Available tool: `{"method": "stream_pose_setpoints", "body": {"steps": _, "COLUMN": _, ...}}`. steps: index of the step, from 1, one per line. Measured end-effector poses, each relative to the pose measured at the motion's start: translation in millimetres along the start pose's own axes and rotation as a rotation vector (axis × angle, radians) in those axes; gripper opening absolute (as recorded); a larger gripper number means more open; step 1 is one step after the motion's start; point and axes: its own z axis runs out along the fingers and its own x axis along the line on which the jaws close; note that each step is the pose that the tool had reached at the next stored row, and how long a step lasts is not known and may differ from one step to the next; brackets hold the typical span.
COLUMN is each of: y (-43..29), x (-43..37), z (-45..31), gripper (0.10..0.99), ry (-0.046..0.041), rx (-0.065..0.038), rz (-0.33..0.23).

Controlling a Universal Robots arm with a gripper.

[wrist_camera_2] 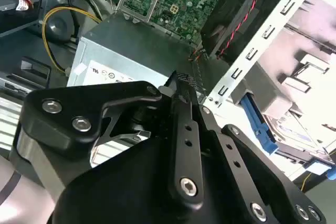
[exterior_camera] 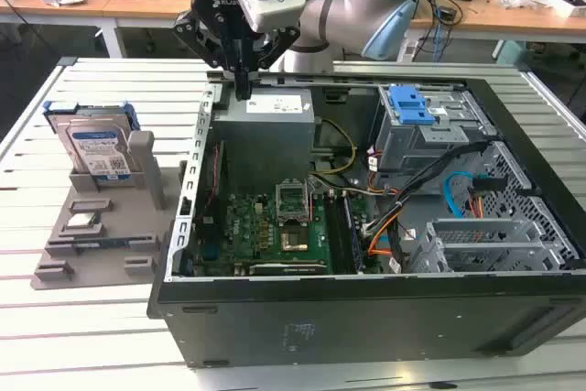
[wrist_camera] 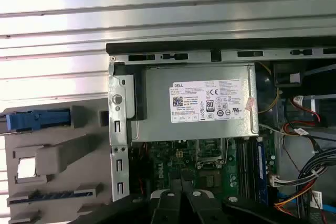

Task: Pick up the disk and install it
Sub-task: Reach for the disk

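Observation:
The disk [exterior_camera: 96,148] stands upright in a grey holder [exterior_camera: 101,244] on the exterior view's left, a silver drive with a blue-and-white label in a blue carrier. In the first wrist view the disk [wrist_camera: 38,120] appears edge-on as a blue strip. In the second wrist view, the disk's [wrist_camera_2: 258,123] blue edge lies beyond the case wall. My gripper [exterior_camera: 243,91] hangs over the back left corner of the open computer case [exterior_camera: 366,313], well apart from the disk. Its fingers [wrist_camera_2: 181,85] are shut with nothing between them.
A grey power supply [wrist_camera: 197,103] lies just under the gripper. The green motherboard [exterior_camera: 275,226] sits in the case's front left part. A grey drive cage with a blue latch [exterior_camera: 417,107] and loose cables fill the right side. A small silver chip [exterior_camera: 84,220] rests on the holder.

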Motion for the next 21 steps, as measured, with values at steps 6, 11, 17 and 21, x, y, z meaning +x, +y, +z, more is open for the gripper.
{"method": "stream_pose_setpoints", "body": {"steps": 6, "y": -2.8, "x": 37.5, "z": -0.9, "gripper": 0.106, "ry": -0.0001, "rx": 0.0, "rz": 0.0}}
{"method": "stream_pose_setpoints", "body": {"steps": 11, "y": -3.7, "x": 49.9, "z": -1.3, "gripper": 0.106, "ry": 0.0, "rx": 0.0, "rz": 0.0}}
{"method": "stream_pose_setpoints", "body": {"steps": 17, "y": -5.1, "x": 68.5, "z": -1.7, "gripper": 0.106, "ry": -0.0001, "rx": 0.0, "rz": 0.0}}
{"method": "stream_pose_setpoints", "body": {"steps": 21, "y": -5.7, "x": 76.7, "z": -1.9, "gripper": 0.106, "ry": -0.0001, "rx": 0.0, "rz": 0.0}}
